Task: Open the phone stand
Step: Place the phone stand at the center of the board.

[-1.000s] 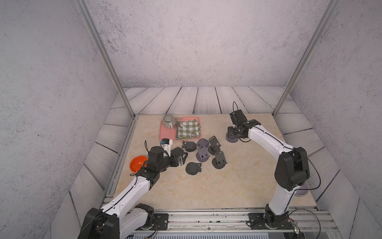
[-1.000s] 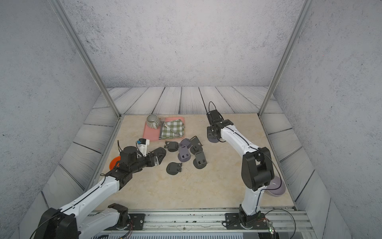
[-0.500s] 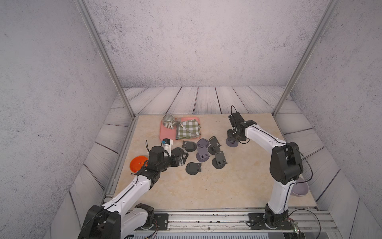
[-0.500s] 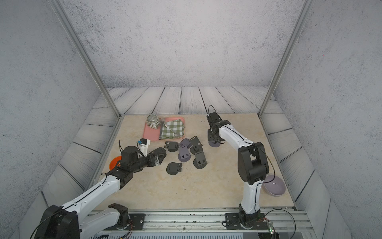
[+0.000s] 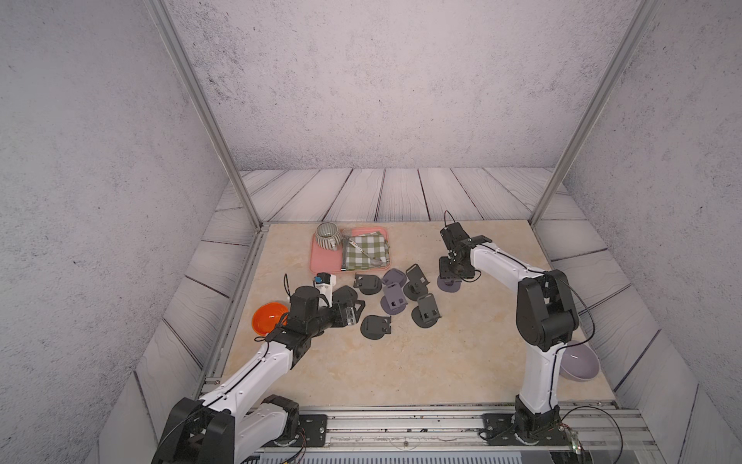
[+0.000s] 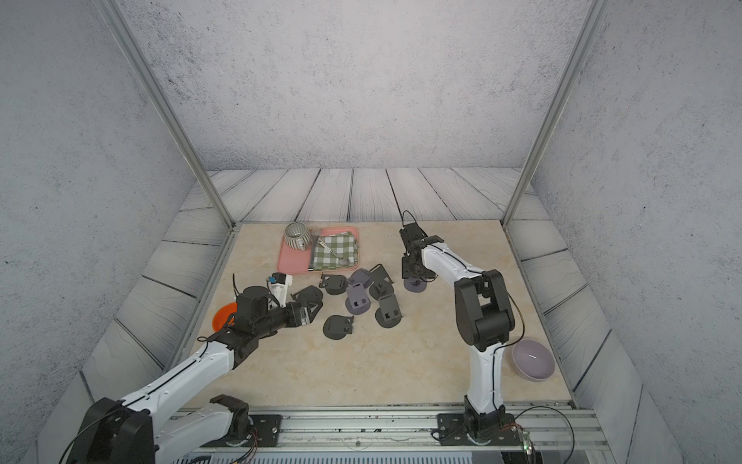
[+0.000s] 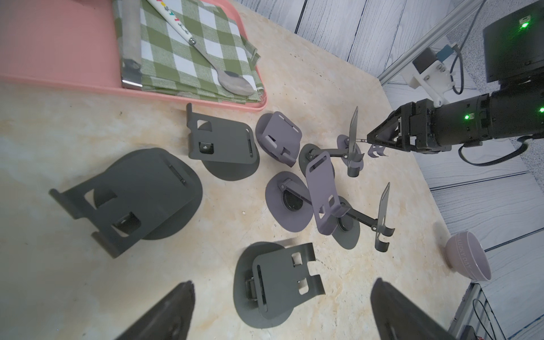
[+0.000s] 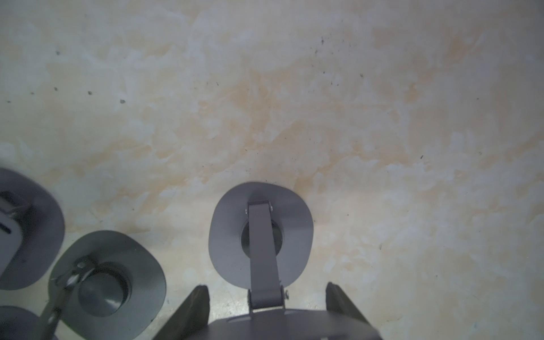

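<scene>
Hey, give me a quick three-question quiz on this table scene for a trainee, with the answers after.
1. True or false: the spoon lies on the checked cloth.
2. The bowl beside the left arm is: A orange, B blue, C white.
3. What colour is the phone stand at the right end effector?
Key: 1 true; 2 A; 3 purple.
</scene>
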